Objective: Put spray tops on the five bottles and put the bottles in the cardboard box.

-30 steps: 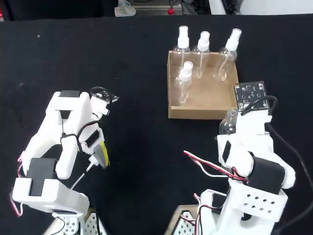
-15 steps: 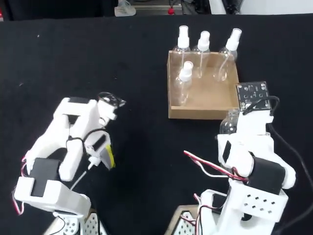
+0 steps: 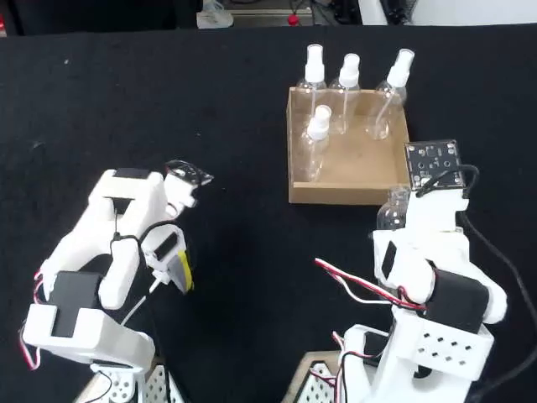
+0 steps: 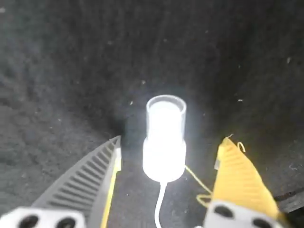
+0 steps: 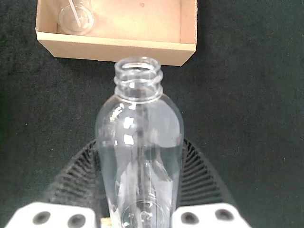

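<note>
Black cloth covers the table (image 3: 252, 92), and both arms are at it. Left side first: the left pincer (image 4: 172, 142) has its fingers spread well apart, one grey ribbed finger (image 4: 90, 171) and one yellow finger (image 4: 237, 175). The white spray top (image 4: 165, 137) sits right between them on the cloth. There is dark cloth on each side of it, so neither finger touches it, and its thin tube trails back toward the wrist.

Over to the right: the right pincer (image 5: 140, 161) is clamped on the uncapped bottle (image 5: 140, 123). Both black ribbed fingers press the clear body, and the bare threaded neck points toward the cardboard box (image 5: 114, 47). From above, that bottle (image 3: 393, 208) stands just beside the box's near right corner, outside it.

Inside the box (image 3: 344, 195), four capped bottles (image 3: 315, 138) stand upright: three along the far wall and one nearer the front left.
</note>
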Robot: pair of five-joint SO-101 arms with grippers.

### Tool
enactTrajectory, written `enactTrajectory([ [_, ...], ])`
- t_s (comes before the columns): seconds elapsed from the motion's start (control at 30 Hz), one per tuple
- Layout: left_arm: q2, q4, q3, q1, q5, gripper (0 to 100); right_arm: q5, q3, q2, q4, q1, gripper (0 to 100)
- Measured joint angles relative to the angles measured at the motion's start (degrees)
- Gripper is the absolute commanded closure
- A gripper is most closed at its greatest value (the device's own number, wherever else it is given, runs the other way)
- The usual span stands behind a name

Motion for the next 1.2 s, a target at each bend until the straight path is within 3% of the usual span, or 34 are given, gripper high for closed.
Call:
enactTrajectory([
  [0.57,4.5,-3.1,-1.2,0.2,2.1,69,0.0,0.0,0.0,1.0,0.0,98.7],
  [0.63,6.0,-3.1,-2.0,0.2,2.2,74,0.0,0.0,0.0,1.1,0.0,98.7],
  [0.8,6.5,-2.7,-2.2,0.1,2.2,98,0.0,0.0,0.0,1.1,0.0,98.7],
  [1.2,6.6,11.3,-10.3,0.3,2.1,97,0.0,0.0,0.0,1.1,0.0,98.7],
])
